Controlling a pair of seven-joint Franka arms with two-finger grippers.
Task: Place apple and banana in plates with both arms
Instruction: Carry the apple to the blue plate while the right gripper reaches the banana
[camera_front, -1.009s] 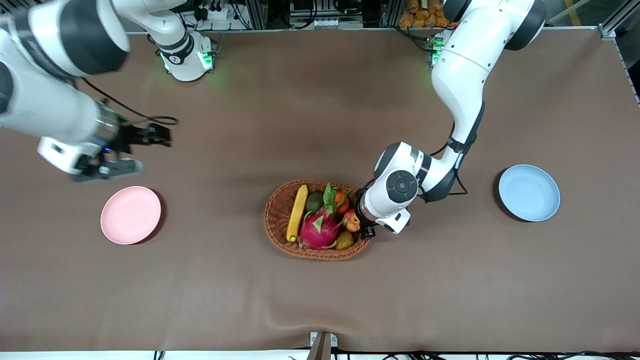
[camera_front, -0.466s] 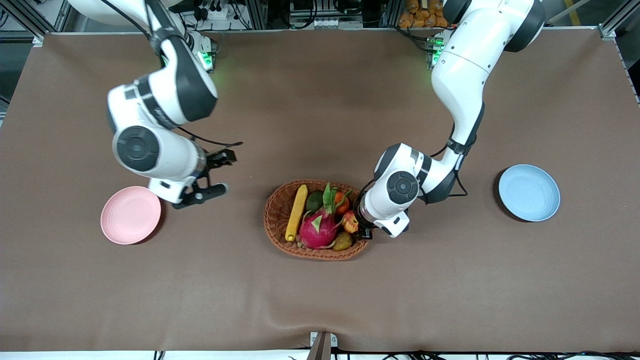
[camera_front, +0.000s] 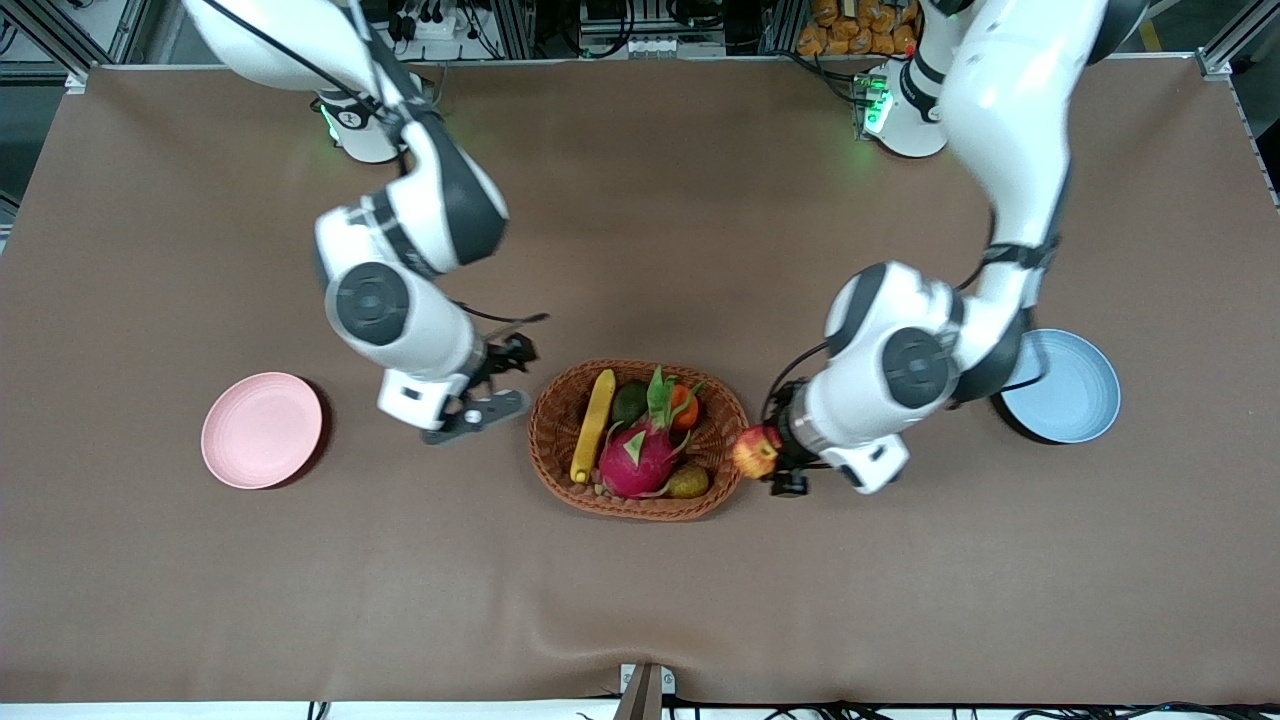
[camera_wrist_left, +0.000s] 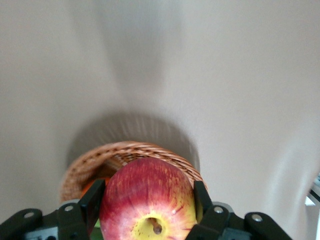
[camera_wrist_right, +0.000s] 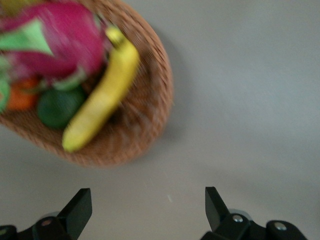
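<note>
Apple (camera_front: 754, 452) clamped in left gripper (camera_front: 775, 462) just off basket (camera_front: 556, 420); next, carry to blue plate (camera_front: 1075, 410). Right gripper (camera_front: 490, 385), fingers wide, empty, beside basket, lining up on banana (camera_front: 593, 425).

Woven wicker basket (camera_front: 560, 420) rough and brown, matt brown cloth tabletop (camera_front: 640, 600), glossy smooth apple (camera_wrist_left: 147, 200), matt plates pink (camera_front: 262, 430) and blue (camera_front: 1075, 400), glossy white plastic arm shells (camera_front: 400, 320).

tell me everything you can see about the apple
The apple is small and round, red streaked over yellow, with smooth skin and a yellow dimple facing the left wrist camera. The left gripper is shut on it, one finger on each side, holding it in the air just off the wicker basket's edge. Nothing else touches it.
</note>
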